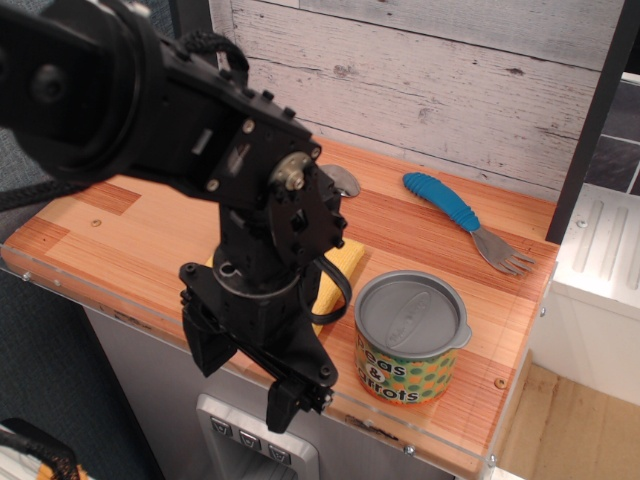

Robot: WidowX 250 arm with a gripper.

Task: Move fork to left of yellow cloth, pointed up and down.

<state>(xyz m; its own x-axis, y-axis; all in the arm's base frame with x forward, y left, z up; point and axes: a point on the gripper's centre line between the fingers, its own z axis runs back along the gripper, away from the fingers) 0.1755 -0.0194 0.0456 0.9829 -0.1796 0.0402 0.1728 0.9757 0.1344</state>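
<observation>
One hand (pixel 245 375) hangs nearest at the bench (pixel 130 240) front edge, fingers spread apart and empty. Behind it, the yellow cloth (pixel 345 262) lies largely hidden, with the tin can (pixel 410 340) beside it. Farthest back, the fork (pixel 465 218) lies diagonally, well apart.

Soft, even daylight is falling across my orange wooden bench (pixel 420 225), and shadows are staying faint and short. A pale sheen is showing on the grey tin-can lid (pixel 410 312). My black arm (pixel 150 110) is looming close and slightly soft in focus, while the bright-blue ribbed fork (pixel 465 220) is showing sharp.
</observation>
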